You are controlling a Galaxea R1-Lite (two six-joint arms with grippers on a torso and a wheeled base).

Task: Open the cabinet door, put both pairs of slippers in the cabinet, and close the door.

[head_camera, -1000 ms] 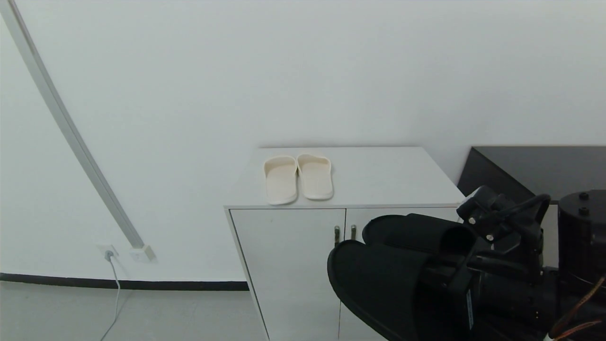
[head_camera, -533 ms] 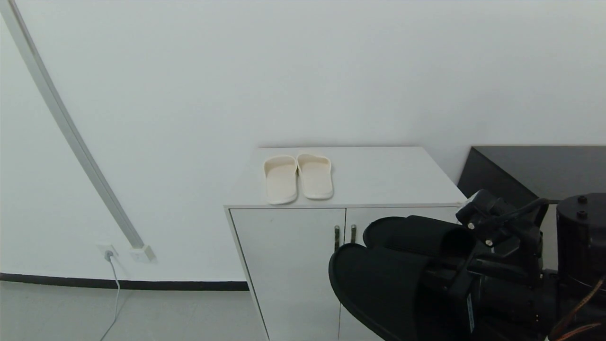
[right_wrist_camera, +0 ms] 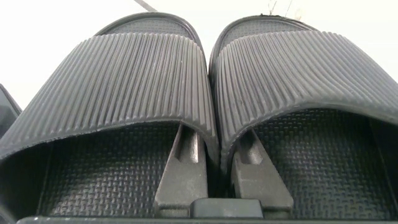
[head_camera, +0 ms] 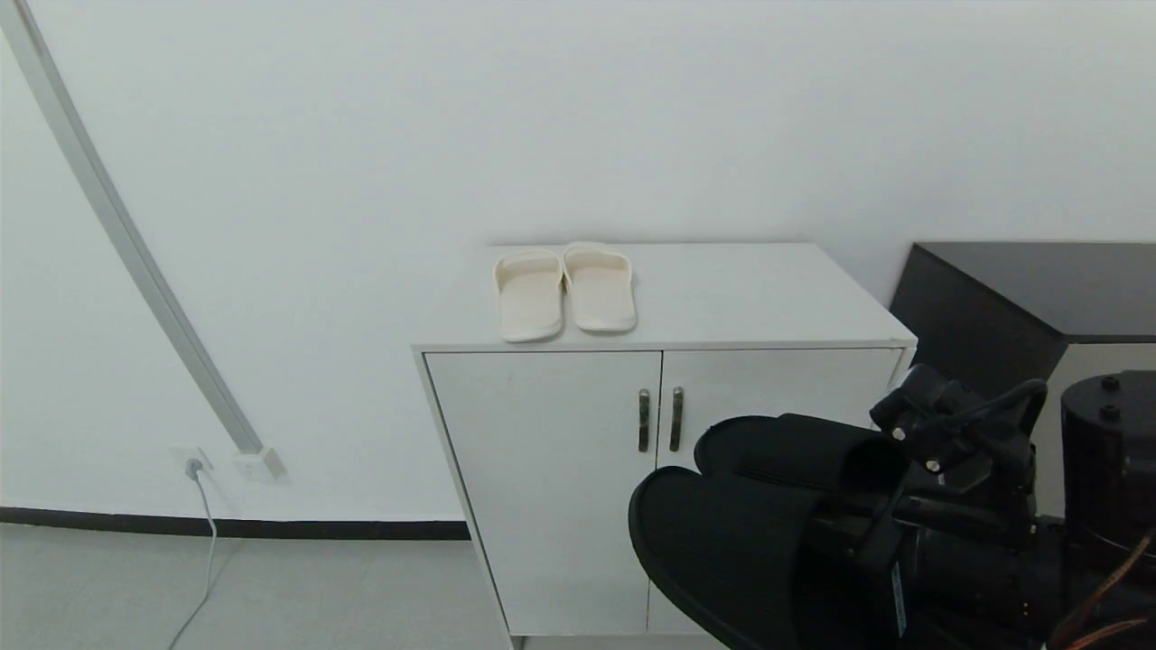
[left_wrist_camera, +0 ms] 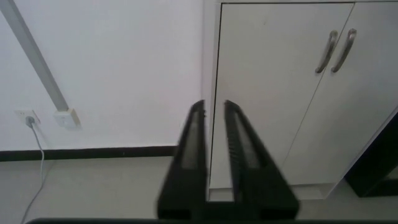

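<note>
Holding: my right gripper [right_wrist_camera: 216, 142] clamped on the black slippers [head_camera: 722, 542], one finger inside each, pinching their inner walls together; near right.
Left gripper [left_wrist_camera: 214, 118]: fingers a narrow gap apart, nothing between them, facing the cabinet's left edge.
Cabinet [head_camera: 542, 487]: beyond the black pair, both doors [head_camera: 768, 388] shut, handles [head_camera: 644, 420] side by side at the centre seam.
Cream slippers [head_camera: 564, 291]: on the cabinet top, left part, side by side.

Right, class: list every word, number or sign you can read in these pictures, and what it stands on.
None readable: the white cabinet, cream slippers, black slippers and wall socket carry no legible text.
A small white label behind the right gripper is too small to read.
</note>
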